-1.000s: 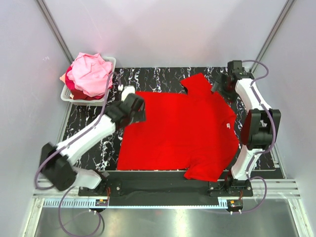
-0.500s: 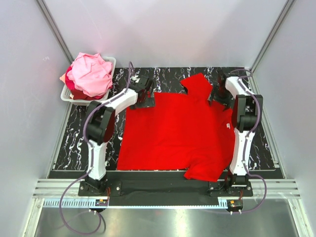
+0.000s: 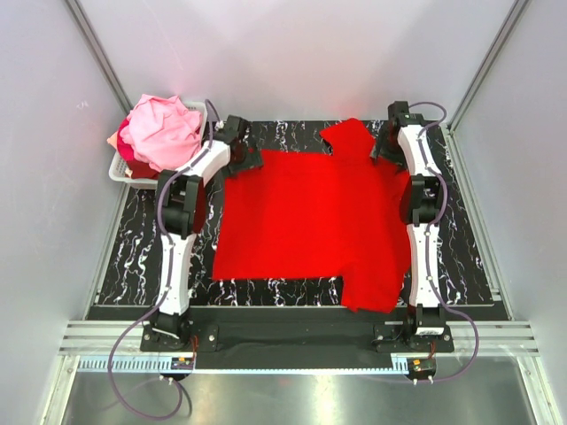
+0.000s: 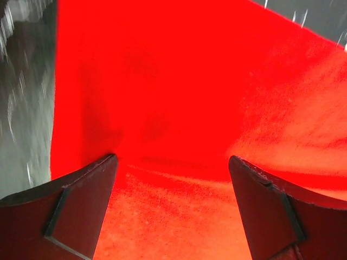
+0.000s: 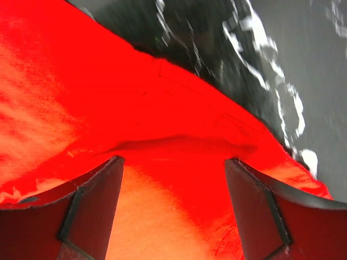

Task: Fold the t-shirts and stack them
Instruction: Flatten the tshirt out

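Note:
A bright red t-shirt (image 3: 310, 221) lies spread flat on the black marbled mat (image 3: 142, 239). One sleeve (image 3: 348, 137) points to the far edge and the other (image 3: 368, 292) to the near edge. My left gripper (image 3: 251, 158) is at the shirt's far left corner and is open, with red cloth (image 4: 179, 97) lying between its fingers (image 4: 81, 206). My right gripper (image 3: 379, 149) is at the far right beside the far sleeve, also open, its fingers (image 5: 92, 206) straddling a raised fold of red cloth (image 5: 179, 143). Pink and peach t-shirts (image 3: 159, 133) are heaped in the basket.
The white slotted basket (image 3: 120, 170) stands at the far left corner, just left of my left arm. Grey walls close in on both sides. Bare mat (image 5: 217, 49) shows beyond the shirt's far edge, and a metal rail (image 3: 292, 336) runs along the near edge.
Both arms have stretched out to the shirt's far edge, the left one only slightly farther out and to the left. The shirt's far edge has shifted back and straightened. Both pairs of jaws have narrowed slightly.

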`<state>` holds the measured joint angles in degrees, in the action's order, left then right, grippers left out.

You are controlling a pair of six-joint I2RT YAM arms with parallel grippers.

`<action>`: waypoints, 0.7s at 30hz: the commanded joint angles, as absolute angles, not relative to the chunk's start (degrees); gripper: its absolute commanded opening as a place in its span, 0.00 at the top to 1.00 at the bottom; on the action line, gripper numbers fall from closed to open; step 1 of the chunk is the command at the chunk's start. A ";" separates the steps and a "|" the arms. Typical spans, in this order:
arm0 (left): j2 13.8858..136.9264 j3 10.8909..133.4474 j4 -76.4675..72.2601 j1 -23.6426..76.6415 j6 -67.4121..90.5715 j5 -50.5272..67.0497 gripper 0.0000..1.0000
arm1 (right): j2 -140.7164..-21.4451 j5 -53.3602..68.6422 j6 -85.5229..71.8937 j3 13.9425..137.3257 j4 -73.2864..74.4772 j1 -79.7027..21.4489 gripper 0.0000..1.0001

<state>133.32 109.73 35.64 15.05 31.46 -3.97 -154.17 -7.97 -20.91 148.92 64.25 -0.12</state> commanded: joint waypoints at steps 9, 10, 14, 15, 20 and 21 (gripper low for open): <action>141.25 128.59 42.28 12.30 29.35 1.84 0.08 | -154.96 -1.59 -19.42 154.42 50.54 -0.35 0.09; 138.37 127.37 41.93 12.48 29.53 2.37 0.08 | -152.17 -0.89 -19.51 153.64 49.49 -0.35 0.09; 127.73 119.02 40.69 13.44 29.36 1.58 0.08 | -141.44 1.76 -20.65 145.65 47.46 -0.35 0.08; 125.44 117.35 41.04 13.62 29.01 1.23 0.07 | -139.15 1.24 -20.48 143.98 47.63 -0.87 0.07; 106.29 98.82 42.19 14.59 28.83 -2.46 0.07 | -120.88 -1.14 -22.93 127.39 51.06 -2.11 0.06; 103.30 94.26 42.01 14.68 29.61 -2.90 0.07 | -117.72 -0.71 -24.07 119.09 51.24 -2.28 0.06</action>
<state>115.39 101.62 42.15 14.13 29.80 -0.62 -131.76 -0.58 -21.43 128.62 50.65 -0.97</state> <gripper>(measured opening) 0.930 0.933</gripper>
